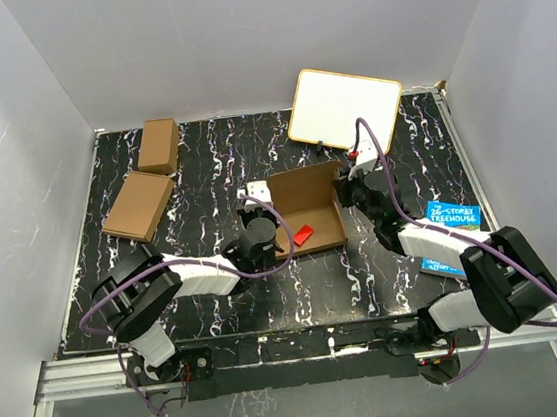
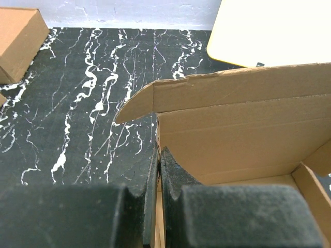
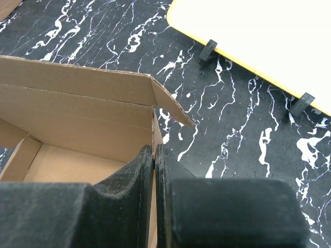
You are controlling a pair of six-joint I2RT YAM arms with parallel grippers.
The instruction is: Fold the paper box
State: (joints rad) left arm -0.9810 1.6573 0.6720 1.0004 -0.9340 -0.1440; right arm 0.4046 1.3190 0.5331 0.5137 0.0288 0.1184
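Note:
The paper box point(image 1: 306, 200) lies open in the middle of the table, its walls standing and its back flap point(image 2: 232, 85) raised. A small red thing point(image 1: 303, 234) rests on its floor. My left gripper point(image 1: 262, 206) is shut on the box's left side wall; in the left wrist view the cardboard edge runs up between the closed fingers point(image 2: 159, 153). My right gripper point(image 1: 343, 187) is shut on the right side wall, and in the right wrist view the wall's thin edge is pinched between its fingers point(image 3: 154, 149). The box's inner back wall point(image 3: 77, 113) shows beyond them.
Two other brown cartons point(image 1: 159, 145) point(image 1: 139, 205) sit at the far left. A white board with a yellow rim point(image 1: 343, 106) stands tilted behind the box. A blue book point(image 1: 451, 217) lies at the right under my right arm. Grey walls enclose the table.

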